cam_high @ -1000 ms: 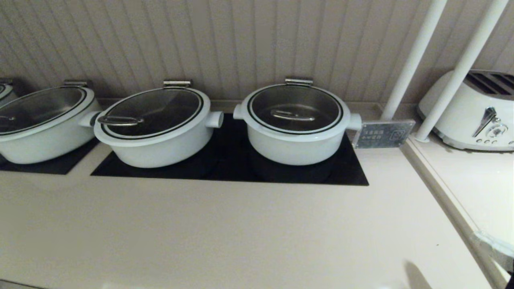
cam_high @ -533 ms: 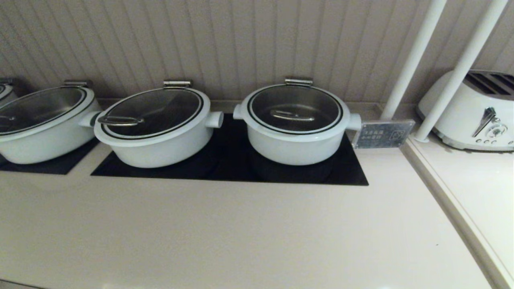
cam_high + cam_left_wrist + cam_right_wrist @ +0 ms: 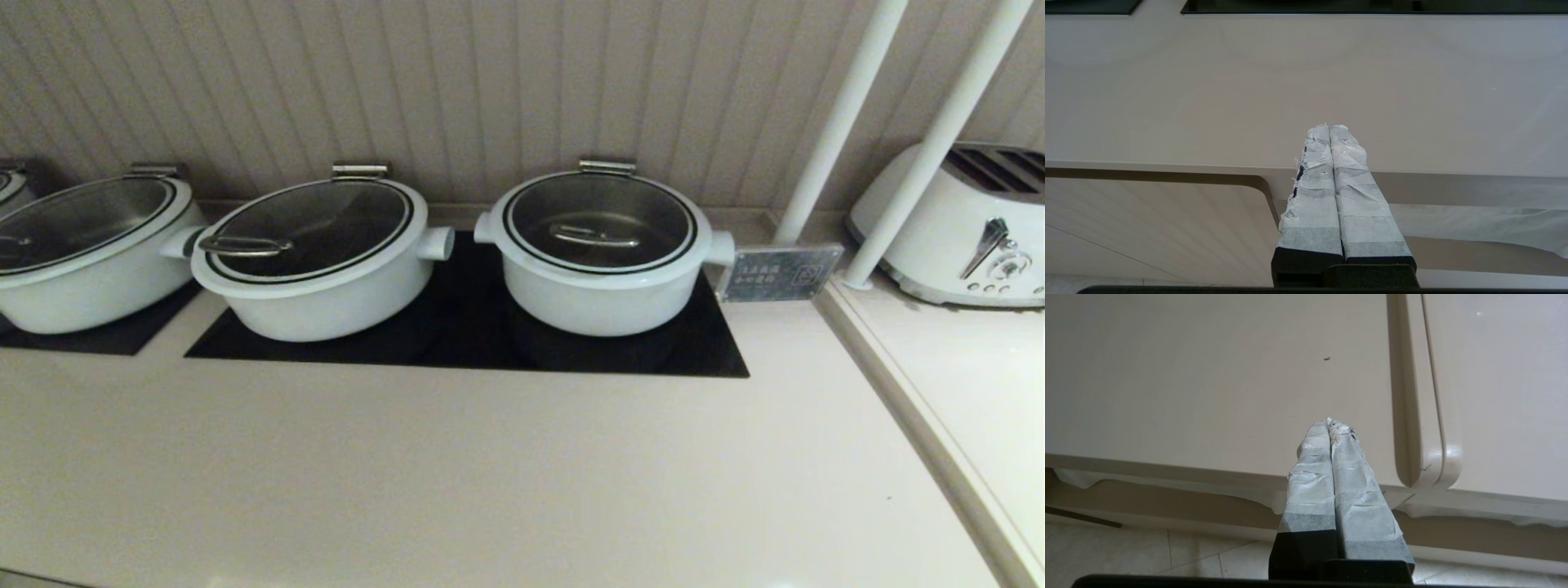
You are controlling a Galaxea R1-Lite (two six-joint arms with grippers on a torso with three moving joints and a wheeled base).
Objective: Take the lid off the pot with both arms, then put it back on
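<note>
My left gripper (image 3: 1329, 127) and right gripper (image 3: 1329, 421) both hold their jaws pressed together, empty, at the near edge of the tabletop (image 3: 490, 474). The lid (image 3: 600, 220) sits on the pot (image 3: 600, 273), far from both.

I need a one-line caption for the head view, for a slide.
Glass lid seated on the narrow white pot at the right of the black cooktop, beside two wider lidded pots; no robot arm in view.

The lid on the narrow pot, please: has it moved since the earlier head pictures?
No. The lid sits level on the pot, at the same place beside the small sign.
</note>
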